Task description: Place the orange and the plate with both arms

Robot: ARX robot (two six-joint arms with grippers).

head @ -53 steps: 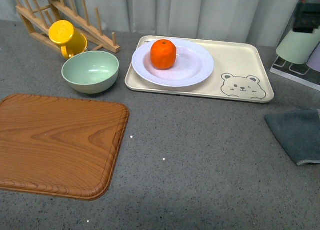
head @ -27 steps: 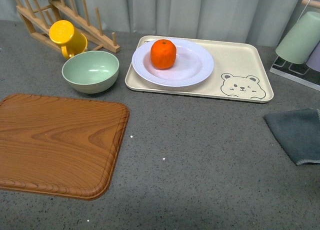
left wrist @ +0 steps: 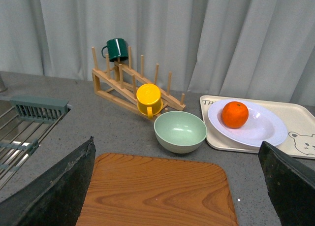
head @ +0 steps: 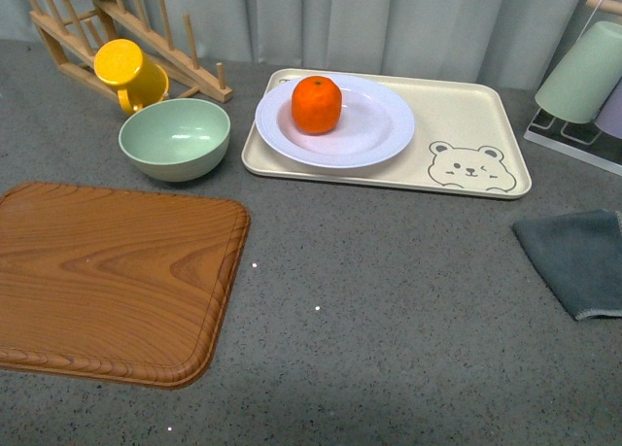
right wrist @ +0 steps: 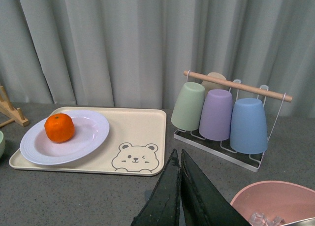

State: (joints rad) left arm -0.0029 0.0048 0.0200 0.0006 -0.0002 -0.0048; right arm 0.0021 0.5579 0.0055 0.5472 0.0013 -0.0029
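i see a wooden board (head: 112,279) near me on the left, with a green bowl (head: 175,138) behind it and a yellow mug (head: 129,72) against the wooden rack (head: 126,33). a bear tray (head: 466,145) sits mid-counter, and a grey cloth (head: 576,259) lies on the right.

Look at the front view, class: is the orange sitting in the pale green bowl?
No: the orange sits on the white plate, which rests on the beige bear tray, while the green bowl holds nothing.
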